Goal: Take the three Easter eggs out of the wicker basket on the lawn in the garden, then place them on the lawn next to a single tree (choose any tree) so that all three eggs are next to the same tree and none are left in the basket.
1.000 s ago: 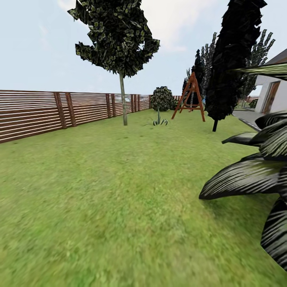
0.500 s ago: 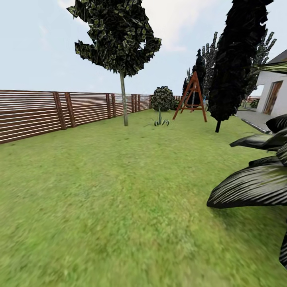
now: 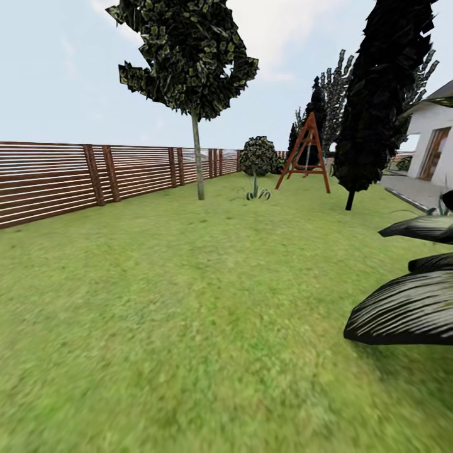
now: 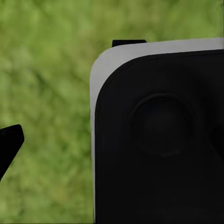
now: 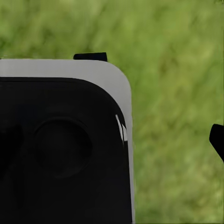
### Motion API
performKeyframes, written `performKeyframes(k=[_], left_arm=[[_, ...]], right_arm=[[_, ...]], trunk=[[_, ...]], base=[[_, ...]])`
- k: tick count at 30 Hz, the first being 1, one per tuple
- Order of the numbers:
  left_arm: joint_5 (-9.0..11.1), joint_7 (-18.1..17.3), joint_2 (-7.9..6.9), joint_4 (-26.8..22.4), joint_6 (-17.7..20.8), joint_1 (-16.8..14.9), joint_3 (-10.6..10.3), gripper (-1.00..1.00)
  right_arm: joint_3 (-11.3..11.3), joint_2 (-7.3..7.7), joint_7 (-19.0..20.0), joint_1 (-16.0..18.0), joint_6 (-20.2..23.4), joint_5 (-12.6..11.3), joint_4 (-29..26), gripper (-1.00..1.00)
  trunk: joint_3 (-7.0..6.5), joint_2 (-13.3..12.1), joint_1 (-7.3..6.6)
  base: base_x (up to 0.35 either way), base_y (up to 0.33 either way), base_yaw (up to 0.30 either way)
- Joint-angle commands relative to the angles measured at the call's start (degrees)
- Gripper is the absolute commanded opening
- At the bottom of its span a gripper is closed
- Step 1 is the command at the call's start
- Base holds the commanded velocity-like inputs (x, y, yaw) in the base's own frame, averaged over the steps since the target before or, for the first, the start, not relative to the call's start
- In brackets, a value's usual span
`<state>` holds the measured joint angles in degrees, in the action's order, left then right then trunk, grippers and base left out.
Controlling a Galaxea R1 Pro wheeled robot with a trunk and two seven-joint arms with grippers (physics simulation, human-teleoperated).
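1. The robot is on its way over the lawn [image 3: 189,302]; the step in hand, I judge, is travel or search, not picking or placing

2. Landmark: the tree [image 3: 199,165] with the thin pale trunk and jagged green crown. It stands far ahead on the grass, near the fence [image 3: 56,179], which runs along to its left and behind it

3. Right of the tree, further back, are a small spiky plant [image 3: 255,192] and a round bush [image 3: 258,156]; further right again a red-brown swing frame [image 3: 305,154], then a black columnar tree [image 3: 377,94], and past it a white house [image 3: 434,148]

4. Large dark striped leaves [image 3: 409,308] lie well right of the tree and much nearer the camera

5. Eggs and basket: I cannot place them, since nothing here gives their position; whether any egg is carried I cannot tell

6. Fingers: each wrist view looks down on blurred grass past a black, grey-edged body of the robot [image 4: 158,135] [image 5: 60,144], with small dark tips at the edges. Whether either pair is wide, narrow or holding something I cannot tell

7. Next move, as a judgement: if an egg is in hand, drive on to the tree and stop just beside the trunk to set it on the grass; if not, turn the view until the basket is found, keeping off the dark leaves
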<state>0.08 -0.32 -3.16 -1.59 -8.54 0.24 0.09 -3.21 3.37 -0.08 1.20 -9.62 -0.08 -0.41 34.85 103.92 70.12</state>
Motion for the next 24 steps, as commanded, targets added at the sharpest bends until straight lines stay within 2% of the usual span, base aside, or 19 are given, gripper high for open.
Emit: performKeyframes(k=[1,24], left_arm=[[0.01,-0.03,-0.04,-0.08,-0.07,0.03,0.00,1.00],[0.01,-0.23,-0.09,-0.08,-0.13,0.03,0.00,1.00]], right_arm=[[-0.31,-0.09,-0.01,0.03,-0.23,0.00,0.06,1.00],[-0.35,-0.29,-0.01,0.03,-0.23,0.00,0.06,1.00]], trunk=[[0.05,0.02,0.03],[0.05,0.02,0.03]], base=[[0.302,0.223,0.000],[0.299,0.225,0.000]])
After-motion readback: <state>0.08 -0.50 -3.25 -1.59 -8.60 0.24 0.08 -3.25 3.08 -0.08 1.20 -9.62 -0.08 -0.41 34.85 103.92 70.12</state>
